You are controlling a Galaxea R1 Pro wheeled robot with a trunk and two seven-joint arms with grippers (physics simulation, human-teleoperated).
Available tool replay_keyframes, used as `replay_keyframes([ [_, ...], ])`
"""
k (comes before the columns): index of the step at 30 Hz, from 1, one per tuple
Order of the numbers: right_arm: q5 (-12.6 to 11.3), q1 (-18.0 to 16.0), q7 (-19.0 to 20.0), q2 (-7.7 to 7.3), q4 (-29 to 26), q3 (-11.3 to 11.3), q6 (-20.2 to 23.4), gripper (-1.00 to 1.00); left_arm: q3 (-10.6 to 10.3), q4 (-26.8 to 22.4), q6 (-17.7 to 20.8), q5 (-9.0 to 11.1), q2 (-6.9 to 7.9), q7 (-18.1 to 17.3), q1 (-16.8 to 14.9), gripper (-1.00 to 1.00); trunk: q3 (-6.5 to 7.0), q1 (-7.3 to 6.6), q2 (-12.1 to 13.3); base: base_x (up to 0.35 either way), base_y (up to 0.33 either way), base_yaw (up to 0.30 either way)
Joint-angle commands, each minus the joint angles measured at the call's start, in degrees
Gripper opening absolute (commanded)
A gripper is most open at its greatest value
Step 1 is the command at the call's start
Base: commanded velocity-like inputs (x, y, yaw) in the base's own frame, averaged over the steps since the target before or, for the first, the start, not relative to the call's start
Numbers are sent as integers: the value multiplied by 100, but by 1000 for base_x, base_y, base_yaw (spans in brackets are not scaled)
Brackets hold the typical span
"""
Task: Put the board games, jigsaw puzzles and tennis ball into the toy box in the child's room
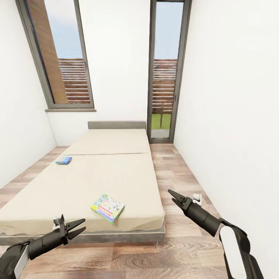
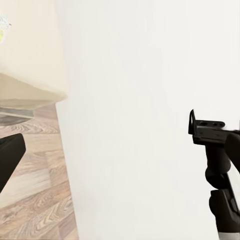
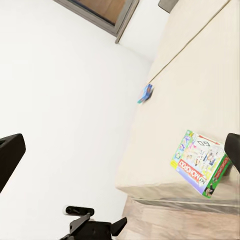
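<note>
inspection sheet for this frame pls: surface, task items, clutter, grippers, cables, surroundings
Surface: low bed with beige mattress cover, dark grey frame, grey headboard.
Job's things: green-edged board game box with pastel cover flat near the bed's foot; small blue-cyan box at the bed's left edge.
Clutter: small white object on the floor, right of the bed.
Grippers: left gripper open, empty; right gripper empty, jaws unclear.
Cables: nothing seen.
Surroundings: white walls, wood-plank floor, two tall dark-framed windows.
</note>
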Motion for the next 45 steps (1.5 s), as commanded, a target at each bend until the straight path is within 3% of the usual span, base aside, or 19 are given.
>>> replay_keyframes([
  [1,13,-6,19,5,-5,-13,36,100,1,4,61,6,-10,-16,-3,100,-24,22,-44,0,0,0],
  [8,10,-7,16,3,-16,2,71,100,16,81,55,28,-61,-70,-4,100,-150,176,-325,0,0,0],
  [14,7,-7,21,16,-5,4,59,100,26,103,61,40,-16,-516,-4,100,-258,307,-566,0,0,0],
  [21,4,-7,8,11,8,6,61,100,78,126,65,40,-15,-610,-3,100,-383,461,-846,0,0,0],
  [24,8,-7,8,10,9,4,55,100,232,136,61,40,-2,-625,-3,100,-437,527,-967,0,0,0],
  [27,21,-7,43,102,51,-77,19,100,326,234,-9,102,-100,-586,6,100,-437,526,-965,0,0,0],
  [34,13,-7,37,56,110,-64,-113,100,347,310,9,102,-317,-594,5,100,-526,636,-1166,0,0,0],
  [40,5,-7,40,22,208,-58,-299,100,346,306,12,102,-314,-595,5,100,-544,658,-1206,0,0,0],
  [45,8,-7,42,19,218,-58,-318,100,346,305,12,102,-313,-595,6,100,-634,768,-1407,0,0,0],
])
